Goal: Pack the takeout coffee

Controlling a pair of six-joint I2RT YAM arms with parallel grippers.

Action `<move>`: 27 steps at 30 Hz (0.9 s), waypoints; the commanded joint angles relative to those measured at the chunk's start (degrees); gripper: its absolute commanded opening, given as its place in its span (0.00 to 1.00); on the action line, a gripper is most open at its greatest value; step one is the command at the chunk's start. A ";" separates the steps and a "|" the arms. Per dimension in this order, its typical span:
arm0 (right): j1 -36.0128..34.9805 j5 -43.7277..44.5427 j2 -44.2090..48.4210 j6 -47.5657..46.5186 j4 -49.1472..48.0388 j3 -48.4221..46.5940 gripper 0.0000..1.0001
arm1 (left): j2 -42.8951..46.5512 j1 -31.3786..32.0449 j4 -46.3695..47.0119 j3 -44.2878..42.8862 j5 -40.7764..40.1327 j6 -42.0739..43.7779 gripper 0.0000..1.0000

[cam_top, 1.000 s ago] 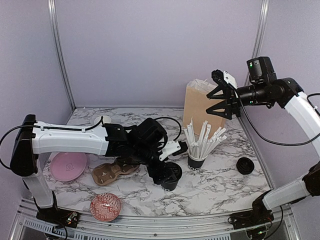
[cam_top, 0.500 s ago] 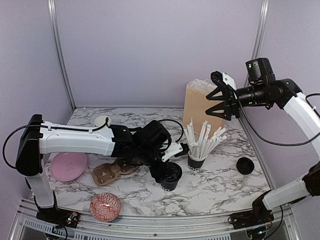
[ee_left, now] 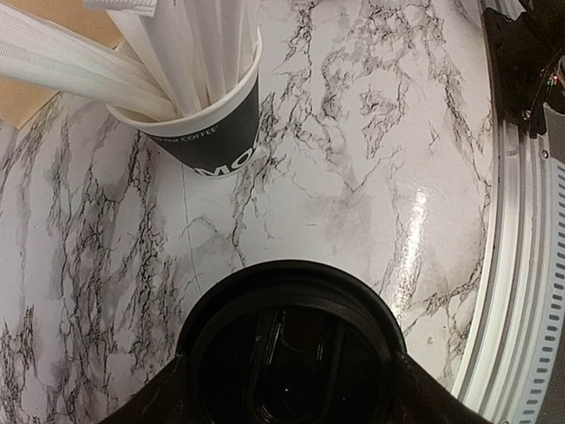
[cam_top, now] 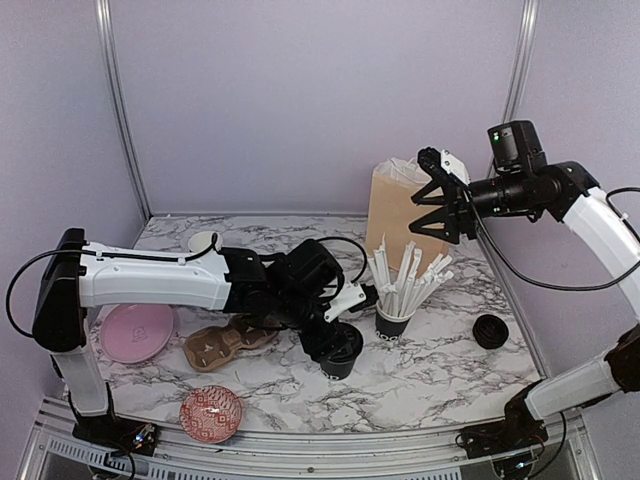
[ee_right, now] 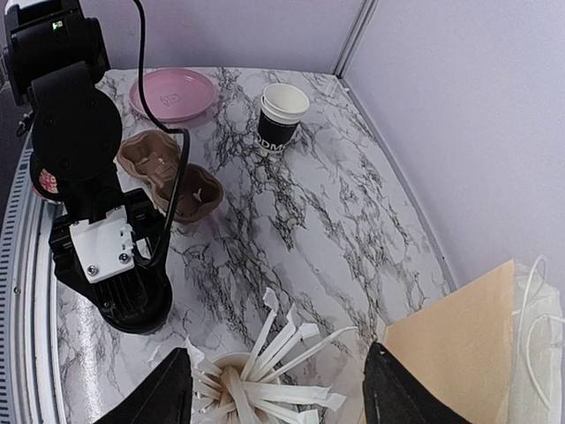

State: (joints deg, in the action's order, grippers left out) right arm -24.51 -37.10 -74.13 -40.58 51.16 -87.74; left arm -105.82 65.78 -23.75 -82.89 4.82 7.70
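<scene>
The left gripper point(cam_top: 330, 342) is down over the lidded cup point(ee_left: 287, 358), one finger point(ee_left: 163, 402) on each side of its black lid. The fingers sit right at the lid's edge, but I cannot tell whether they press on it. The lid hides whatever is in the cup. This cup stands on the marble table point(ee_left: 371, 177).

Just beyond the left fingertips, apart from the lidded cup, stands the straw cup point(ee_left: 199, 124). It is black with white lettering and is stuffed with white wrapped straws point(ee_left: 132, 53) that fan outward.

The right gripper point(cam_top: 418, 215) hangs high with its fingers spread and nothing between them. Below the gap between those fingers is the straw cup. Off its right finger point(ee_right: 397, 389) stands the brown bag point(ee_right: 459, 344), upright, with white cords showing at its top.

Well beyond the right fingers a second cup point(ee_right: 282, 115) stands upright and uncovered, with a white inside and rim. It is near the pink plate point(ee_right: 172, 93).

Behind the left fingers, alongside the arm, lies the brown pulp carrier point(cam_top: 225, 345), flat on the table. A red patterned bowl point(cam_top: 210, 413) sits nearer the front edge. A loose black lid point(cam_top: 490, 330) lies well off from both grippers, past the straw cup.
</scene>
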 commanded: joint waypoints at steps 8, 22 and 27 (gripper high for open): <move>7.18 7.65 1.24 7.27 -6.94 3.72 0.63 | 2.91 -8.82 -3.45 -5.05 -3.01 0.74 0.70; 16.25 15.30 4.50 9.56 -9.60 12.43 0.56 | -14.45 -27.36 -14.77 -30.21 -10.40 -3.58 0.70; 16.26 13.48 7.49 3.73 -0.05 10.13 0.49 | -20.33 -30.97 -17.70 -35.56 -9.94 -6.32 0.70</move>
State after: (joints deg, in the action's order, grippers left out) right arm -8.45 -23.42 -70.24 -32.36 44.34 -74.91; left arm -122.80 36.88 -35.24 -115.00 -4.21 4.23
